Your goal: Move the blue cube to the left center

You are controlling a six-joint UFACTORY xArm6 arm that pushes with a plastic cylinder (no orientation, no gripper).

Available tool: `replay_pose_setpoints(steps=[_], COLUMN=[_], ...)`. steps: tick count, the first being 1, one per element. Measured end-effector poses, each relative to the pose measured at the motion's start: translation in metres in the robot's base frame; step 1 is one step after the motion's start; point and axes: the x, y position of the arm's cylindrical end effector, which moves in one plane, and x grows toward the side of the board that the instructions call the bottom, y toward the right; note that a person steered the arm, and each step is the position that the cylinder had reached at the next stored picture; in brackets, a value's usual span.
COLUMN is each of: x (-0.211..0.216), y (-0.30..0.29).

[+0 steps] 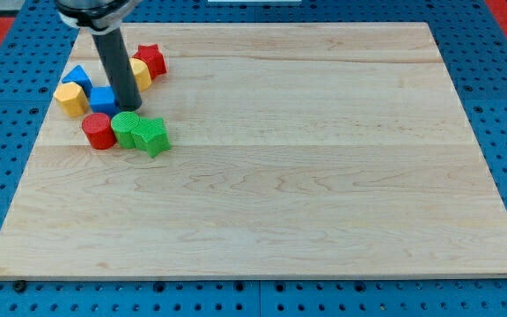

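Note:
The blue cube (102, 99) sits near the board's upper left, in a cluster of blocks. My tip (128, 107) rests on the board right against the cube's right side, just above the green blocks. The dark rod rises from it toward the view's top and hides part of the yellow block behind it. A blue block with a pointed top (77, 77) lies up-left of the cube and a yellow block (70, 99) lies to its left.
A red cylinder (99, 130), a green cylinder (126, 129) and a green star-like block (152, 136) form a row just below the cube. A yellow block (141, 72) and a red star-like block (151, 60) lie up-right. The wooden board (280, 176) sits on a blue perforated table.

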Motion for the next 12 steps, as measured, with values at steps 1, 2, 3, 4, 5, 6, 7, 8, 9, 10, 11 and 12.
replay_pose_setpoints(steps=[1,2,3,4,5,6,7,8,9,10,11,12], x=[-0.016,-0.026,-0.041,-0.053,-0.055,-0.055,-0.054,-0.040,-0.025,-0.001,0.019,0.037], y=[0.002,0.004,0.012,0.018,0.018,0.019,0.019,0.005,-0.012,-0.022,-0.031,-0.044])
